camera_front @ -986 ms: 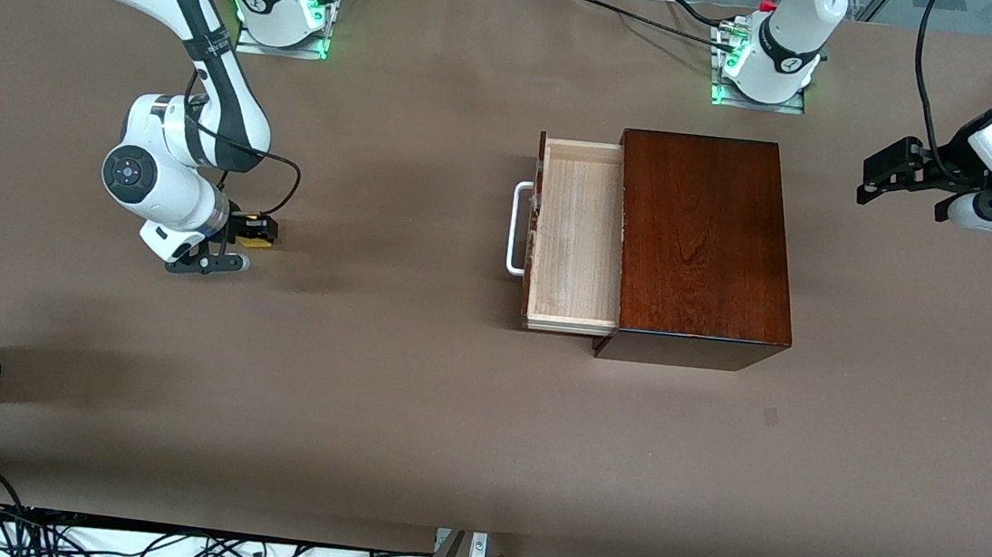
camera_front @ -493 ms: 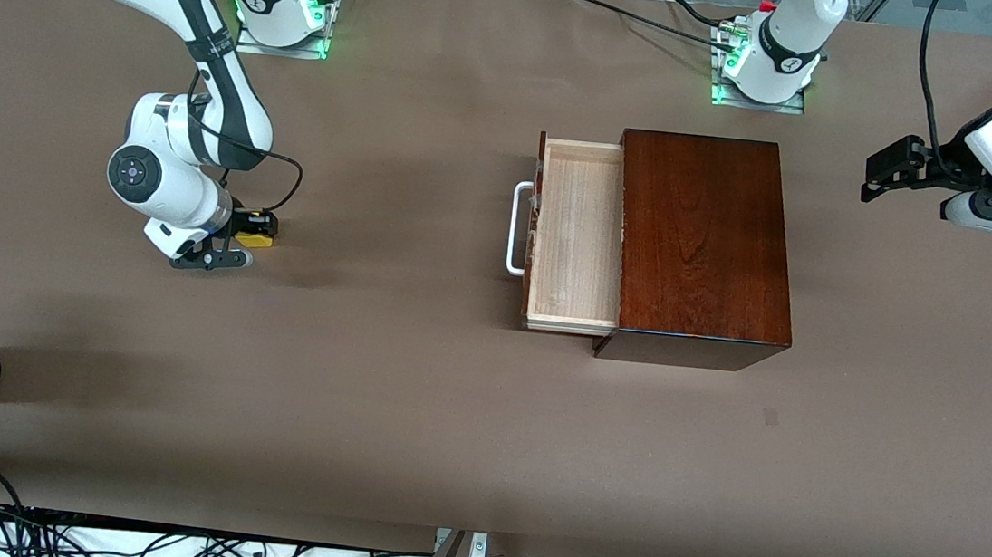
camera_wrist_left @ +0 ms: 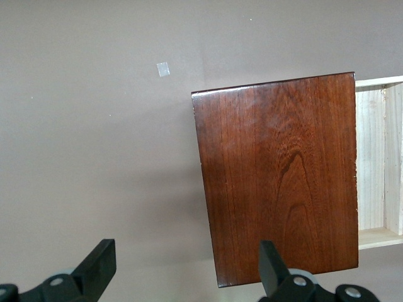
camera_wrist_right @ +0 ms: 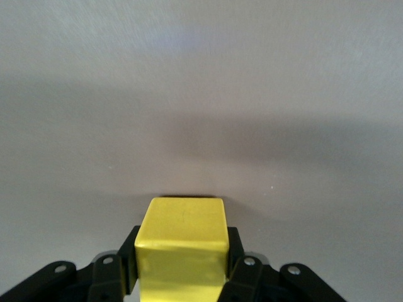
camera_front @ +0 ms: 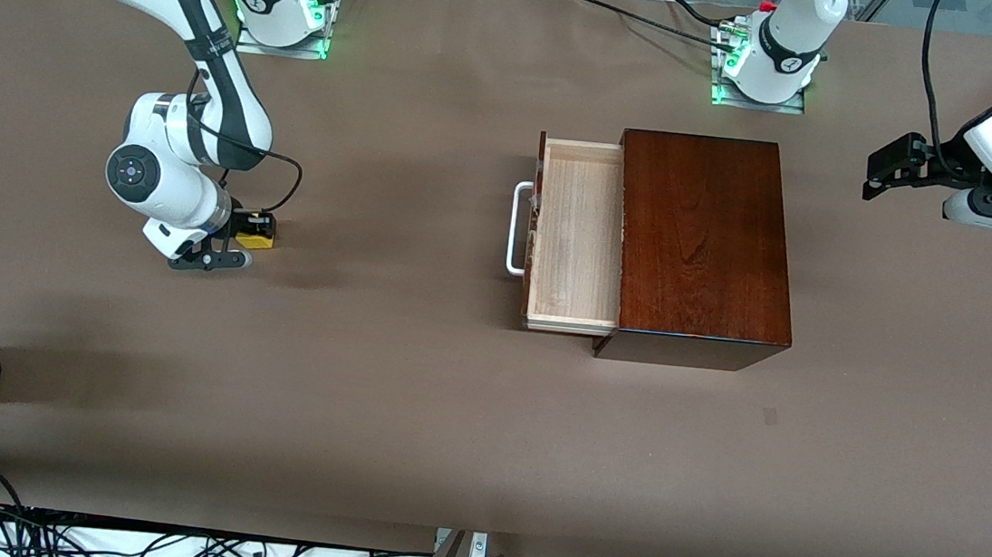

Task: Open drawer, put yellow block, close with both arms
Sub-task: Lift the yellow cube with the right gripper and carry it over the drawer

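Right gripper (camera_front: 248, 230): down at the table toward the right arm's end, its two black fingers closed against opposite faces of the yellow block (camera_front: 255, 235); the right wrist view shows the block (camera_wrist_right: 182, 242) pinched squarely between the pads.
Left gripper (camera_front: 879, 173): waits in the air over the bare table at the left arm's end, well apart from the box; in the left wrist view its fingers (camera_wrist_left: 97, 267) stand wide apart with nothing between them.
Yellow block: a small bright cube with clean edges and matte faces, apparently at table level, well apart from the drawer.
Drawer (camera_front: 578, 232): pulled out of the glossy dark mahogany box (camera_front: 700, 244) toward the right arm's end, its pale wood tray bare, the white U-shaped handle (camera_front: 516, 228) on its front.
Slip risk: the faces look smooth, so the cube could twist or drop on the lift if the hold is shallow or off-centre.
Carry risk: the block must cross a long stretch of table; too low a path could knock it against the handle or drawer front.
Release risk: letting go over the tray's rim rather than its floor could send the cube bouncing out.
Closing risk: a one-sided push could slide the whole box rather than shut the drawer.
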